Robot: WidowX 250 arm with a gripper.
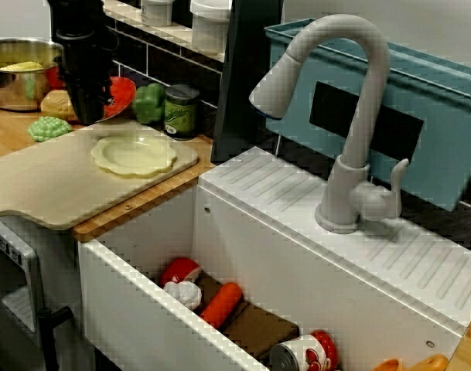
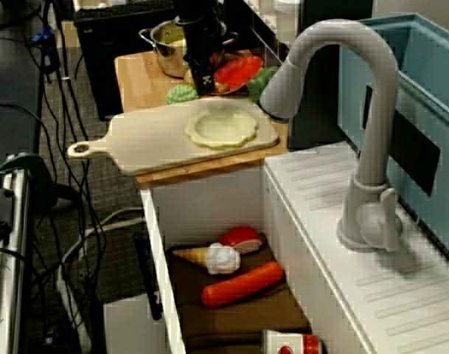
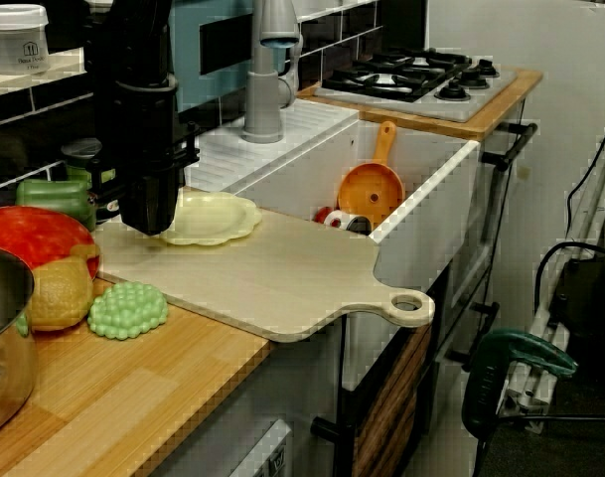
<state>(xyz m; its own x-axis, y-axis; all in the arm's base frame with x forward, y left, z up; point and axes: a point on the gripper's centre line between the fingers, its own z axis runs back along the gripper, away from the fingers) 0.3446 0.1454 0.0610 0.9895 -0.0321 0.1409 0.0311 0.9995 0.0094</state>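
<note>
black jaws low beside the pale plate point(image 3: 218, 217), opening width unclear

Gripper point(image 1: 87, 116) black; scalloped plate point(image 1: 133, 154) pale yellow; cutting board point(image 1: 42, 189) plain beige; knobbly toy point(image 1: 49, 128) light green; faucet point(image 1: 359, 116) grey; sink point(image 1: 142, 309) white, carrot point(image 1: 221, 304) orange-red

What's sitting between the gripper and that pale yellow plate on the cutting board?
Nothing. Only a narrow strip of bare cutting board separates the gripper from the plate, as the view from above shows.
</note>
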